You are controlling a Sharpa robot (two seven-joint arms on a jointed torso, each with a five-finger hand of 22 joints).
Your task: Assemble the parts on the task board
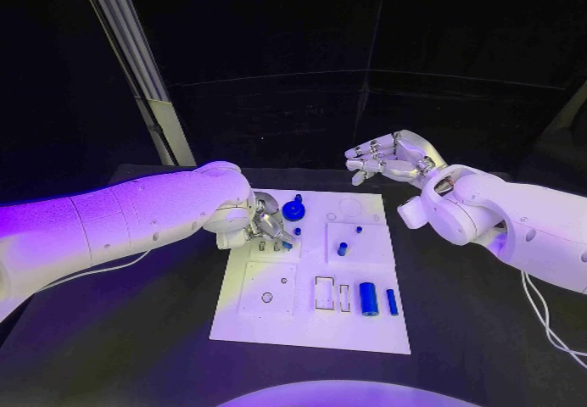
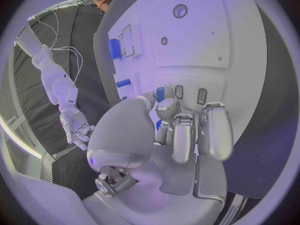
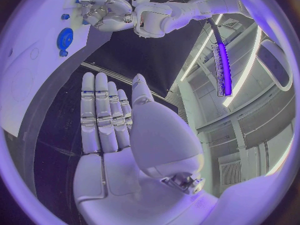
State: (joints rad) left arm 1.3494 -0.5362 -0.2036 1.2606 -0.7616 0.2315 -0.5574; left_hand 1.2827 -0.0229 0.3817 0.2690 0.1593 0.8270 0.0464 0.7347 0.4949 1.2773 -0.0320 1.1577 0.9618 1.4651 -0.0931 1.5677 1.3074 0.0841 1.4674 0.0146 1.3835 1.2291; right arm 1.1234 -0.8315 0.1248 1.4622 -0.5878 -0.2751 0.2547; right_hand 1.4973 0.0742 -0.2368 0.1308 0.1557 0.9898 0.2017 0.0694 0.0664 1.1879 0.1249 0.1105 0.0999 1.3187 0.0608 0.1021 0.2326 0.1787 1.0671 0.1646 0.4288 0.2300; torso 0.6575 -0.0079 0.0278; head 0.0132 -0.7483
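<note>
the left hand (image 1: 259, 222) is down on the white task board (image 1: 367, 326), fingers curled by a small blue part (image 2: 160, 94); it may be pinching it, but i cannot tell. the right hand (image 1: 394, 156) is up off the board, fingers straight and holding nothing. a blue gear (image 1: 293, 209) sits just beside the left hand.

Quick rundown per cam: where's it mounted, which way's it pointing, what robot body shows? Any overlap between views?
Head view: on the robot's head, looking down at the task board; both white arms, left hand over the board, right hand raised beyond it.
Left wrist view: behind the left hand, facing the board.
Right wrist view: behind the open right hand, facing away from the table across the board's edge.
Shared: both wrist views show the other hand; all show the board.
</note>
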